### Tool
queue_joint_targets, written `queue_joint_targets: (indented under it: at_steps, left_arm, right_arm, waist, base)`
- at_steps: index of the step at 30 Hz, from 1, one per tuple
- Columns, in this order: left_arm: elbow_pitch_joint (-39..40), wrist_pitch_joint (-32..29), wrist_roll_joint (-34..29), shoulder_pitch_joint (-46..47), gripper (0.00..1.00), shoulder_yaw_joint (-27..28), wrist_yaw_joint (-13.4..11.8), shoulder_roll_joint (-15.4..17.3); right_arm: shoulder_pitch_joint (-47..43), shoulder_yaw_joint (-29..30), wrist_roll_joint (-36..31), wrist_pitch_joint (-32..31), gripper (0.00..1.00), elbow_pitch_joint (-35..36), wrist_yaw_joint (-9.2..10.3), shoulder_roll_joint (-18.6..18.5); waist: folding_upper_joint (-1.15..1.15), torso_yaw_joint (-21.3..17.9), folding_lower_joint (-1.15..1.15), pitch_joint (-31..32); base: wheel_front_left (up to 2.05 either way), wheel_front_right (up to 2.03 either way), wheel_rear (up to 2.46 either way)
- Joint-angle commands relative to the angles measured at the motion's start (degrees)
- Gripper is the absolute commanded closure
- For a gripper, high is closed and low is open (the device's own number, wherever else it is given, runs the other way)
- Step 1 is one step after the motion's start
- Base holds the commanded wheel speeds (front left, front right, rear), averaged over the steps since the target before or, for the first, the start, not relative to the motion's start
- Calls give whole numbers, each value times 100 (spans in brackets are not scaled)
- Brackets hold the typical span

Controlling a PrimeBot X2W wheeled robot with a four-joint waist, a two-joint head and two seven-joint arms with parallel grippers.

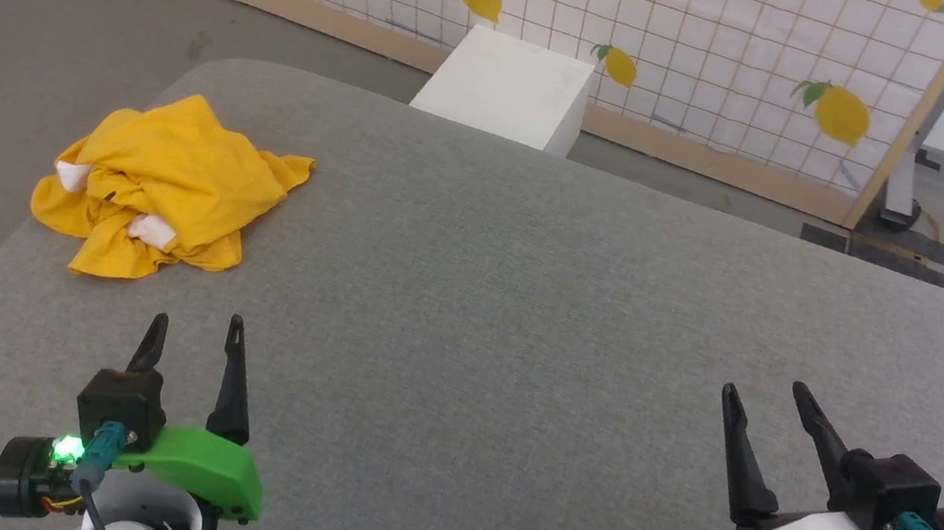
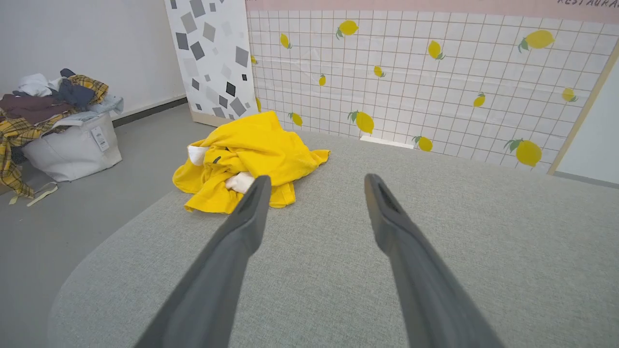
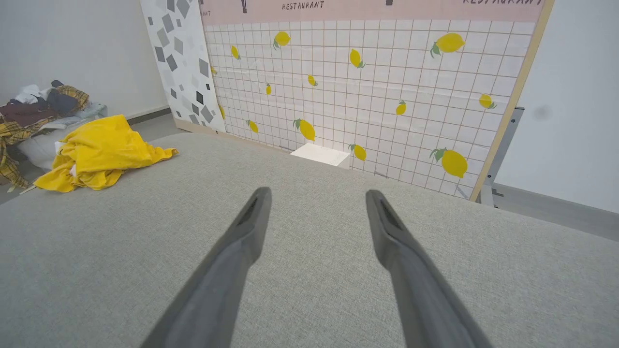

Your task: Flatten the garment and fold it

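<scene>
The left fingers stand spread apart and empty over the near left of the grey surface; the right fingers, likewise apart and empty, hover over the near right. The garment lies crumpled in a yellow heap at the far left of the surface, close to its left edge, clear of both pairs of fingers, with white patches showing among the folds. A white box sits past the far edge.

Bright, even, soft-shadowed light throughout; both wrist views bend outward at the edges.
</scene>
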State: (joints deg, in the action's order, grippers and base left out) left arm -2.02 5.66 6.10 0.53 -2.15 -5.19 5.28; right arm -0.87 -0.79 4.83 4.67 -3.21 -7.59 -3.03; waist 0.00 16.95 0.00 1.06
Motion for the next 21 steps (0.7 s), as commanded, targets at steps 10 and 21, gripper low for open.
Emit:
queue_joint_targets:
  at_steps: [10, 21]
  left_arm:
    - [42, 166, 181, -190, 0, -12, -167, 121]
    - [91, 282, 314, -253, 0, -63, -329, 179]
  right_arm:
    - [133, -32, 137, 140, 0, -75, 5, 8]
    - [157, -57, 233, 230, 0, -122, 6, 9]
  waist:
    - [0, 339, 0, -14]
    - [0, 643, 0, -29]
  base:
    - [0, 0, 0]
    - [0, 0, 0]
